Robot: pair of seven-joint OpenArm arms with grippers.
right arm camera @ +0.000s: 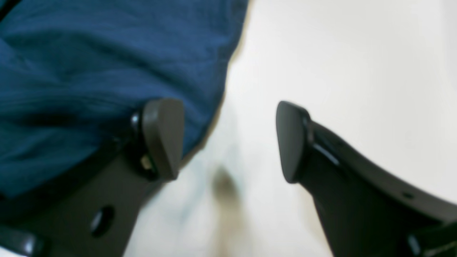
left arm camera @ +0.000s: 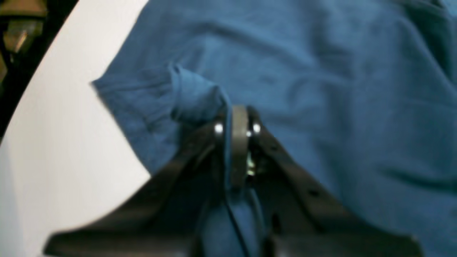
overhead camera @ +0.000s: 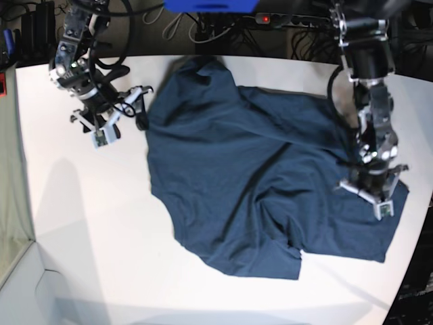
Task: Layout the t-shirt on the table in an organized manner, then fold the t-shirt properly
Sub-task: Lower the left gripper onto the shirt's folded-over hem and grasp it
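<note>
Nearest my left wrist camera, my left jaws [left arm camera: 237, 130] are clenched on a pinched ridge of the t-shirt [left arm camera: 303, 89], near its edge at that side. My right jaws [right arm camera: 228, 139] stand released, one finger over the cloth's border, the other over bare tabletop [right arm camera: 339, 64], gripping nothing. The navy shirt lies spread but rumpled across the middle of the tabletop, with long creases. It looks light, limp and soft, so I judge it will sag and bunch; hems, shoulders and sleeve edges seem the best holds. Both wrist views are blurred; I cannot find the collar label, and my left arm hides some cloth.
</note>
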